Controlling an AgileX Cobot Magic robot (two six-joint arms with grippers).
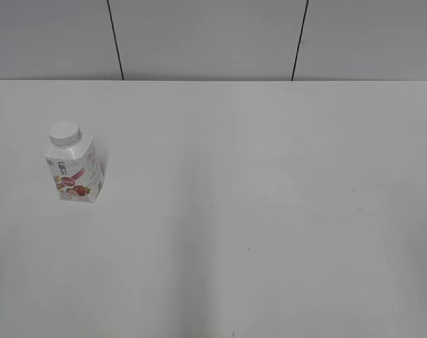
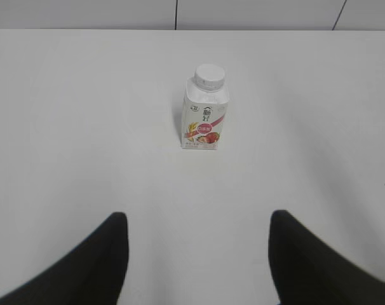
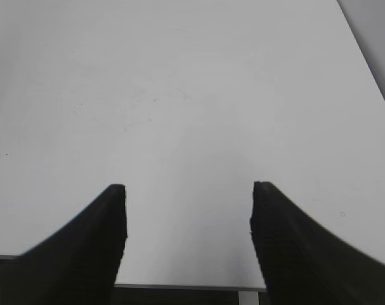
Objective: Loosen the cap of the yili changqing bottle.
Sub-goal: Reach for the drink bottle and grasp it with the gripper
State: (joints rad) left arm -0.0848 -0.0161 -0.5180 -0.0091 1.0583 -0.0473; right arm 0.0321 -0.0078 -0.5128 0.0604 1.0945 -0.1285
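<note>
Both sets of jaws stand spread and empty, the left gripper (image 2: pixel 197 254) facing the yili changqing bottle (image 2: pixel 205 114), the right gripper (image 3: pixel 187 241) over bare bench (image 3: pixel 192 95). To begin well, the left should probably clamp the body squarely, leaving the cap (image 2: pixel 209 76) to the right. The bottle stands upright at the bench's left, white with strawberry graphics, cap on.

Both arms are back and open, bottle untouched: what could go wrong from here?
1. The yili changqing bottle stands free and small on the smooth table; twisting the cap without a firm body grip may spin or tip it.
2. Only the left gripper faces it; the right gripper sees bare table and must reach across.
</note>
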